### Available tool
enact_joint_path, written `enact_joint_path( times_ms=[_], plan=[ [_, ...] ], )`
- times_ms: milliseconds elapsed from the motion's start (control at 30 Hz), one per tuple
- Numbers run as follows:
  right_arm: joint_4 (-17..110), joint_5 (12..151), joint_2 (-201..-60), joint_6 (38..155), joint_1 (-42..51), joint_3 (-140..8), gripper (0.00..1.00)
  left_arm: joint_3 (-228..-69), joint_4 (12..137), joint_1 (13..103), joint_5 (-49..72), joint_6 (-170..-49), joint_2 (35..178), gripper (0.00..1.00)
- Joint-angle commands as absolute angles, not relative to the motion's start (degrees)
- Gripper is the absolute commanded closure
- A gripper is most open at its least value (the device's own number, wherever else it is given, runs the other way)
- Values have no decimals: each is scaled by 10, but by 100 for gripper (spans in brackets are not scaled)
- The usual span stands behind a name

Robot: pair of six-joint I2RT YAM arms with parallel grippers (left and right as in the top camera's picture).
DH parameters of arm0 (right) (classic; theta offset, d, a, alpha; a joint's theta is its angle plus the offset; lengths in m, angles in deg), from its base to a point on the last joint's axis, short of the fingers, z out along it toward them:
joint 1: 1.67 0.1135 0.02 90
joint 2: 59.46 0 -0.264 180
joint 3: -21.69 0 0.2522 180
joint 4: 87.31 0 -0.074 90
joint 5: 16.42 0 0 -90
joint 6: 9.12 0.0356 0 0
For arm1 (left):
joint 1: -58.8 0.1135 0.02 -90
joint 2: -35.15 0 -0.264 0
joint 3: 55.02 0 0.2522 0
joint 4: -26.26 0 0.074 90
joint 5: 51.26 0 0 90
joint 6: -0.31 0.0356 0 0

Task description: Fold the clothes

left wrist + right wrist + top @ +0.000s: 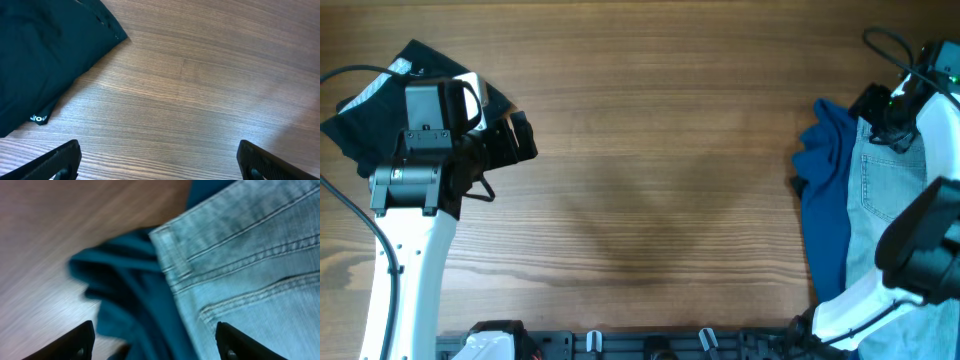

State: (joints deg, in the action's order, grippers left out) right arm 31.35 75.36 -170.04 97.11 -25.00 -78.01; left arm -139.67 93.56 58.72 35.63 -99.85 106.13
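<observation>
The denim shorts (885, 200) lie at the 3 o'clock edge of the table (650, 150), their long axis running from 12 to 6. They rest partly on the blue top (825, 200), which spills out from under them on the 9 o'clock side in a rumpled heap.

The right gripper (878, 112) hangs over the 12 o'clock end of the shorts and is by far the nearer tool. Its fingers are spread wide and hold nothing. In the right wrist view a stitched corner of the denim sits at about 1 o'clock from the gap between the fingers, while the blue cloth fills the space from 12 round to 9. A straight descent would therefore likely pinch the blue top, or both layers at once. To take the shorts alone, the gripper probably needs to shift toward 1 or 2 o'clock onto the denim edge.

The overlap of the two garments is the main obstacle; nothing hard stands near them.

The black garment (370, 120) lies well apart at the table's 10 o'clock corner. The left gripper (157, 150) is also open and empty over bare wood, with the black cloth at its 10 o'clock in the wrist view. The wide middle of the table between the two arms offers room for spreading a garment.
</observation>
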Motion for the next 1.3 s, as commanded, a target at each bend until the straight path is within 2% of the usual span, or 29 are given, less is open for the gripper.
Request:
enact_joint_path(
  times_ms=[0, 133, 200, 233, 400, 500, 600, 700, 867, 1000, 1033, 1067, 1100, 1167, 1200, 1267],
  plan=[
    [318, 712, -1746, 975, -243, -787, 28, -1409, 930, 583, 345, -991, 1064, 0],
    [327, 632, -1787, 976, -241, -787, 42, -1409, 929, 583, 345, -992, 1064, 0],
    [325, 631, -1805, 976, -241, -787, 51, -1409, 929, 583, 345, -991, 1064, 0],
    [321, 630, -1812, 975, -241, -787, 59, -1409, 928, 583, 345, -992, 1064, 0],
    [320, 597, -1815, 974, -240, -787, 62, -1409, 928, 583, 345, -992, 1064, 0],
    [320, 531, -1813, 929, -240, -788, 80, -1409, 928, 583, 345, -992, 1064, 0],
    [323, 516, -1799, 929, -240, -789, 89, -1409, 928, 583, 345, -992, 1064, 0],
    [326, 517, -1784, 932, -240, -789, 91, -1409, 928, 583, 345, -992, 1064, 0],
    [276, 414, -1782, 1035, -241, -789, 96, -1409, 935, 583, 345, -992, 1064, 0],
    [279, 454, -1779, 1015, -241, -789, 96, -1409, 934, 583, 345, -991, 1064, 0],
    [288, 488, -1780, 978, -241, -789, 86, -1409, 934, 583, 345, -991, 1064, 0],
    [298, 531, -1780, 941, -241, -788, 48, -1409, 934, 583, 345, -992, 1064, 0],
    [306, 574, -1780, 918, -241, -787, 37, -1409, 934, 583, 345, -992, 1064, 0],
    [317, 596, -1782, 916, -240, -785, 36, -1409, 934, 583, 345, -992, 1064, 0],
    [326, 595, -1782, 918, -240, -780, 32, -1409, 935, 583, 345, -992, 1064, 0],
    [339, 595, -1782, 918, -240, -770, 31, -1409, 935, 583, 345, -992, 1064, 0]
  ],
)
